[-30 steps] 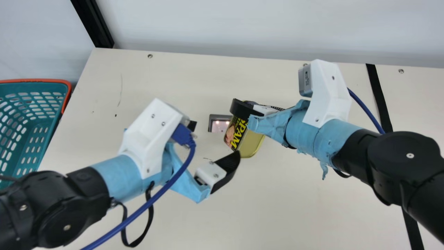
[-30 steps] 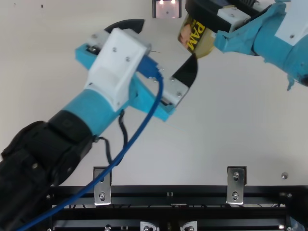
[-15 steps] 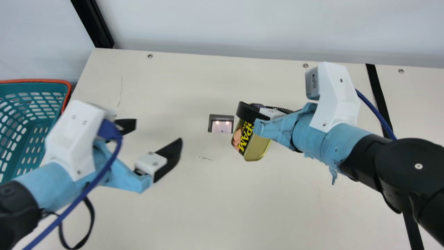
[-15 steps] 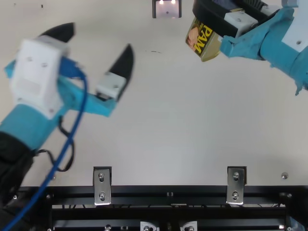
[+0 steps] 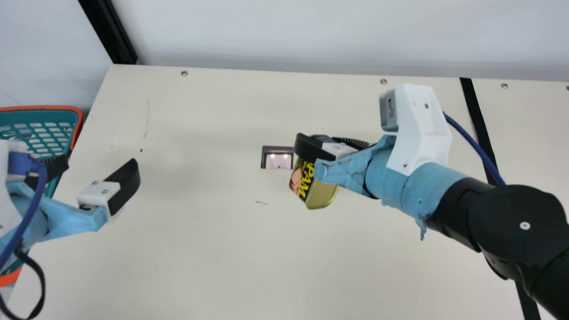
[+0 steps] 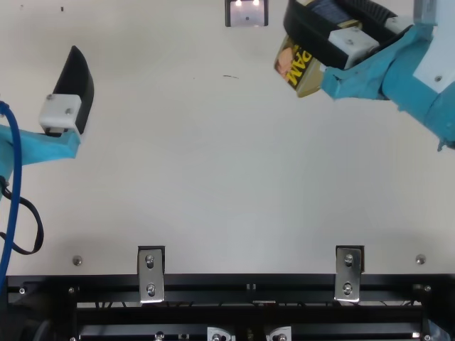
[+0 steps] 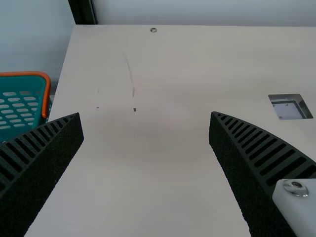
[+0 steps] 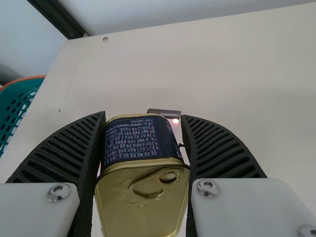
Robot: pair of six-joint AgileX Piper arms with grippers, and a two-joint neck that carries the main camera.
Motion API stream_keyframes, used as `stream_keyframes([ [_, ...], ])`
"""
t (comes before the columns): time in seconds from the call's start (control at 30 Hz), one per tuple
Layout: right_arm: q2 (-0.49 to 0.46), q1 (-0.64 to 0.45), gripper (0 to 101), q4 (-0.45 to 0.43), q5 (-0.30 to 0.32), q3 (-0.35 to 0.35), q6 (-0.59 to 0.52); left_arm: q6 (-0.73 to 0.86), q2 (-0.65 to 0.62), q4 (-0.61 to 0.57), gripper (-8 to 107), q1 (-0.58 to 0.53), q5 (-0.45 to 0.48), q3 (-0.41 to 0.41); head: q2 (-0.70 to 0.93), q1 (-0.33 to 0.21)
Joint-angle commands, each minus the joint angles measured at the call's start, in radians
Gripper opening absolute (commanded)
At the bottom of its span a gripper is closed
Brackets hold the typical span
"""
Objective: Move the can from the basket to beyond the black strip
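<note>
Cream-coloured table (image 5: pixel 200 266) stretches before a pale wall (image 5: pixel 311 35) in the main view. At its left side stands the basket (image 5: pixel 66 108); at its right runs the black strip (image 5: pixel 476 115), passing under my right arm. Between these two, my right gripper (image 5: pixel 317 140) holds the can (image 5: pixel 322 193), which is tilted. My left gripper (image 5: pixel 98 161) is just beside the basket, wide and without load. I judge that the step in hand is the carrying: the can is out of the basket but not yet beyond the strip.

In the top view, the can hangs from the right gripper, near the upper right corner.

In the left wrist view, the two fingers stand far from each other, with nothing between them.

In the right wrist view, the fingers press the can from both sides. Next, it seems, this arm must bring it across the strip, lower it level, and only then release.
</note>
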Motion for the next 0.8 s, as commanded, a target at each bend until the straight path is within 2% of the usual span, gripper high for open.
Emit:
stream_keyframes([
  [0.0, -0.005, -0.006, 0, -0.033, -0.008, 0.006, 0.019, 0.0, 0.0, 0.0, 90, 0.0, 0.0, 0.0, -0.018, -0.037],
  [0.4, -0.065, -0.106, 0, -0.217, -0.009, 0.04, 0.141, 0.0, 0.0, 0.0, 90, 0.0, 0.0, 0.0, -0.119, -0.06],
  [0.77, -0.131, -0.277, 0, -0.371, 0.053, 0.041, 0.227, 0.0, 0.0, 0.0, 90, 0.0, 0.0, 0.0, -0.232, -0.082],
])
